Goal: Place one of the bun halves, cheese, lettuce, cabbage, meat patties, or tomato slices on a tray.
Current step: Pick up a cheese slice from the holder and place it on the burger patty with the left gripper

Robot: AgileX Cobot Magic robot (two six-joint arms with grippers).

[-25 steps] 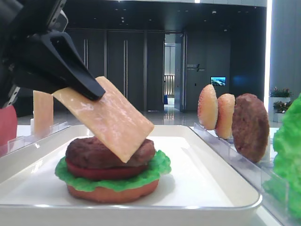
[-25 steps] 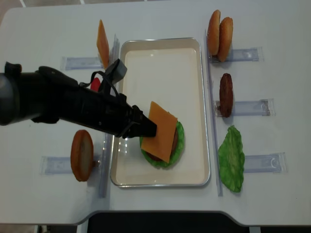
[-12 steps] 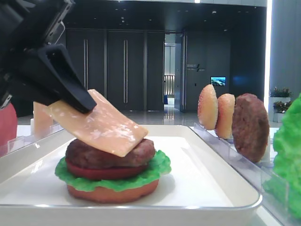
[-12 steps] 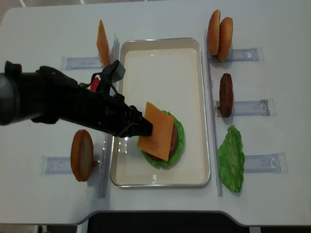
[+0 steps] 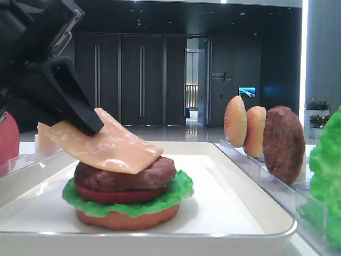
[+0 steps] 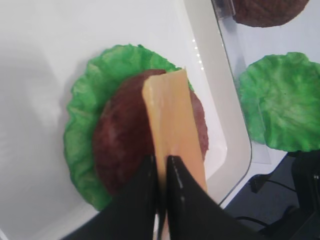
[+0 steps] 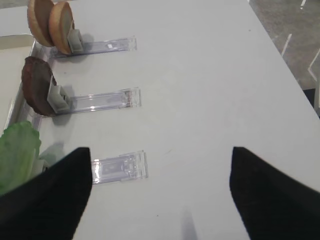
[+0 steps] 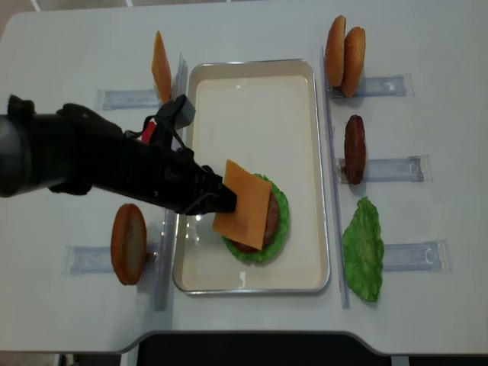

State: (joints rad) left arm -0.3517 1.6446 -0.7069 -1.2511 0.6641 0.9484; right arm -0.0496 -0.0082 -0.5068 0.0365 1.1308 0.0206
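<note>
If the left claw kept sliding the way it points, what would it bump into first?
Probably the dark brown meat patty on the stack; the left claw, shut on the pale orange cheese square, angles down toward it.

A white desk with rounded corners fills the overhead view. Beyond its far edge, the low view shows a dim hall with a dark panelled wall set with tall vertical handles. Right of that wall, a lit doorway opens onto a glossy floor. Further right of the doorway a small bright screen glows, and a vertical light strip runs down near potted flowers.
</note>
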